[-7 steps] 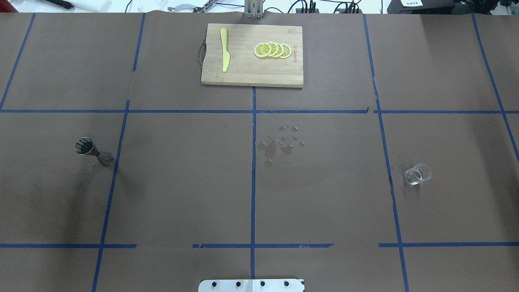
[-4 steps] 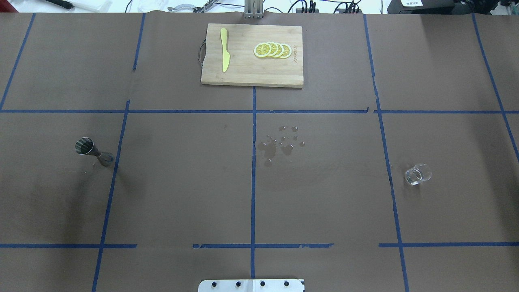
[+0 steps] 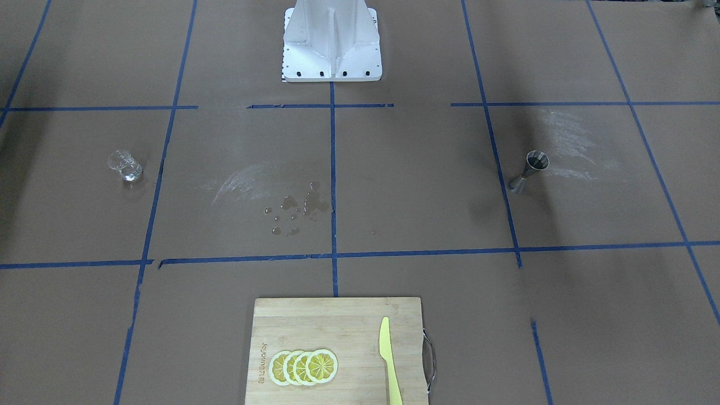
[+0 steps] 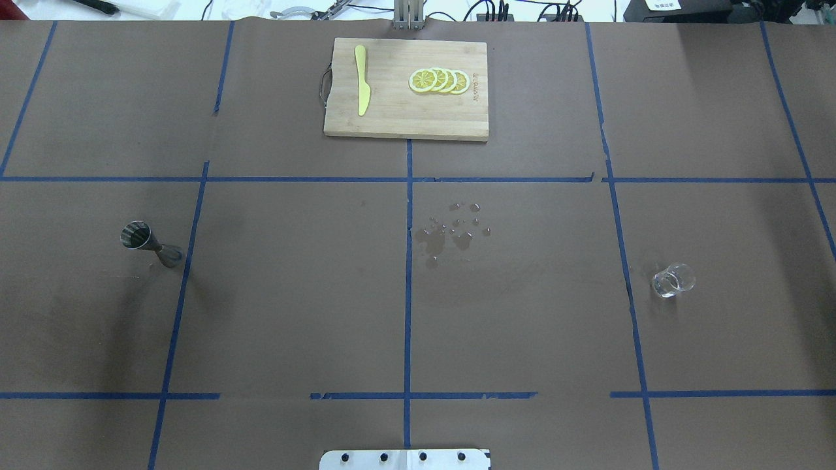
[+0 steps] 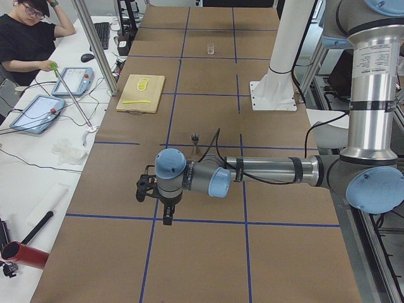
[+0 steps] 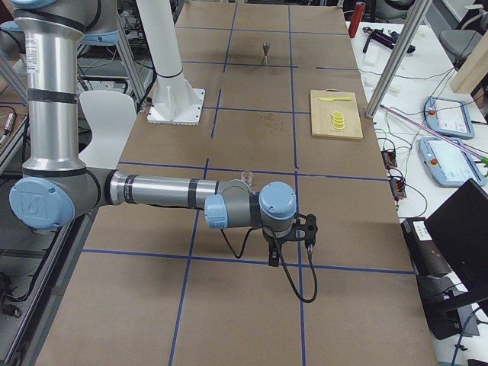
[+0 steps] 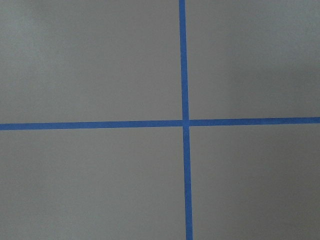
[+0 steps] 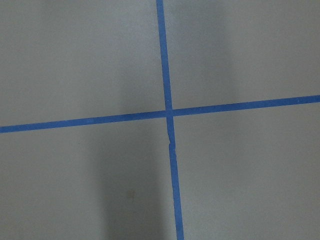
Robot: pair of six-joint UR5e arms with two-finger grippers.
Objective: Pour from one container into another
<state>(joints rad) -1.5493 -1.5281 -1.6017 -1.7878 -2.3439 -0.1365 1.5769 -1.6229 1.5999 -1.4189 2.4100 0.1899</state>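
Observation:
The clear glass cup point(image 4: 673, 279) stands upright on the table's right half, also seen in the front-facing view point(image 3: 125, 165). Far to the left stands the steel hourglass jigger point(image 4: 149, 243), upright point(image 3: 529, 170). Neither gripper shows in the overhead or front-facing views. In the left side view my left gripper point(image 5: 166, 216) hangs over the table's near end, well short of the jigger point(image 5: 196, 141). My right gripper point(image 6: 273, 257) shows in the right side view, hanging well short of the cup point(image 6: 247, 177). I cannot tell whether either is open or shut. Both wrist views show only brown paper and blue tape.
A wooden cutting board point(image 4: 392, 117) at the table's far middle carries a yellow knife point(image 4: 361, 78) and lemon slices point(image 4: 439, 80). Water drops point(image 4: 450, 232) lie at the centre. The robot's base plate point(image 4: 405, 459) is at the near edge. A person point(image 5: 28, 44) sits at a side table.

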